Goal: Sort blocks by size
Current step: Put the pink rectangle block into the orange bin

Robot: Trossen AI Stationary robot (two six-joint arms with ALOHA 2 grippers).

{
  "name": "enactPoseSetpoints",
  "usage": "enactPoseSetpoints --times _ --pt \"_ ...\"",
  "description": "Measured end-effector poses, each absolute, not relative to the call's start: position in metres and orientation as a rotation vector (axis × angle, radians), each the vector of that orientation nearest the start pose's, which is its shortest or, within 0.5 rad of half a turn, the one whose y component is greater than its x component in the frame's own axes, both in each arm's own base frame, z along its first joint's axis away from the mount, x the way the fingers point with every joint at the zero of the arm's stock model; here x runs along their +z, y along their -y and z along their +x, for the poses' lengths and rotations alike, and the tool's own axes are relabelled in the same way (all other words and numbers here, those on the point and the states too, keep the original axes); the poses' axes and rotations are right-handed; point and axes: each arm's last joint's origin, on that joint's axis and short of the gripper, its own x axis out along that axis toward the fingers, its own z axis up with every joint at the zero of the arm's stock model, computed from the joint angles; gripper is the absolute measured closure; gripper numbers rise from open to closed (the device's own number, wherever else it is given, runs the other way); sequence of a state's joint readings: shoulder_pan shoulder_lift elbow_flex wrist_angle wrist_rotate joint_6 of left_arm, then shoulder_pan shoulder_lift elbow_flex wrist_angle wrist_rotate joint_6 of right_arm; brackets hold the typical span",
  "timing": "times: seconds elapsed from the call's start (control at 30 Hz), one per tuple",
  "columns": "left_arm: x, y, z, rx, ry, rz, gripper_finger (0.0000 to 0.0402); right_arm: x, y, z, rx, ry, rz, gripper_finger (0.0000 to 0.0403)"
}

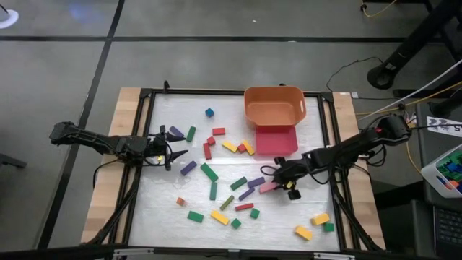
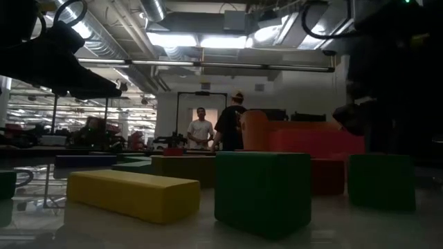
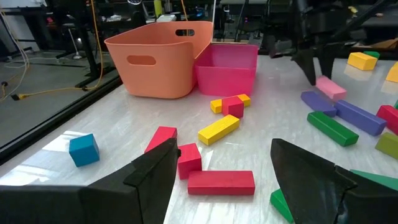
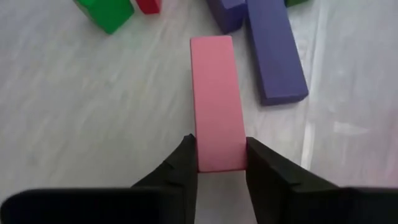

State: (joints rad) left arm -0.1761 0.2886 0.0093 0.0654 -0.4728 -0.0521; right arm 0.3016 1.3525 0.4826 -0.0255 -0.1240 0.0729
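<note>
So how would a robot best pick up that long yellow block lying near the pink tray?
Probably across its two long sides, near the middle, coming straight down from above. The yellow block lies flat on the table, a narrow bar with bare surface along both long sides, so jaws should fit there. The left gripper, open and facing it, looks best placed.

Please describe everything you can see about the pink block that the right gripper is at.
The pink block is a long flat bar with sharp edges and a smooth, matte painted surface, probably wood. It lies flat on the white table, near the middle right of the table. The right gripper has its two dark fingers closed on one end of it. A purple bar lies close beside it, not touching it. It does not look lifted yet.
</note>
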Motion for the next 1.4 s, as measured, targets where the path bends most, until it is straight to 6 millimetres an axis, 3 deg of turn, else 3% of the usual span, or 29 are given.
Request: enactPoseSetpoints --times 0.23,0.4,0.57,0.7,1.07,1.4 --pt "0.149 0.006 0.111 0.301 -0.195 0.017 0.0157 0.182 -0.076 0.235 0.367 -0.997 -0.135 0.03" --pt "0.15 0.006 0.111 0.304 -0.178 -0.02 0.0157 0.225 -0.073 0.245 0.245 -1.039 -0.308 0.0294" --pt "0.163 0.006 0.113 0.317 -0.031 -0.134 0.0157 0.261 -0.062 0.25 0.079 -1.061 -0.484 0.0293" --pt "0.172 0.006 0.113 0.326 0.043 -0.084 0.0157 0.276 -0.035 0.255 -0.101 -1.084 -0.525 0.0295" --pt "0.176 0.005 0.112 0.362 0.071 0.001 0.0157 0.278 0.072 0.248 -0.395 -1.215 -0.455 0.0293" --pt "0.178 -0.006 0.116 0.494 0.088 -0.024 0.0157 0.265 0.139 0.242 -0.377 -1.179 -0.263 0.0291"
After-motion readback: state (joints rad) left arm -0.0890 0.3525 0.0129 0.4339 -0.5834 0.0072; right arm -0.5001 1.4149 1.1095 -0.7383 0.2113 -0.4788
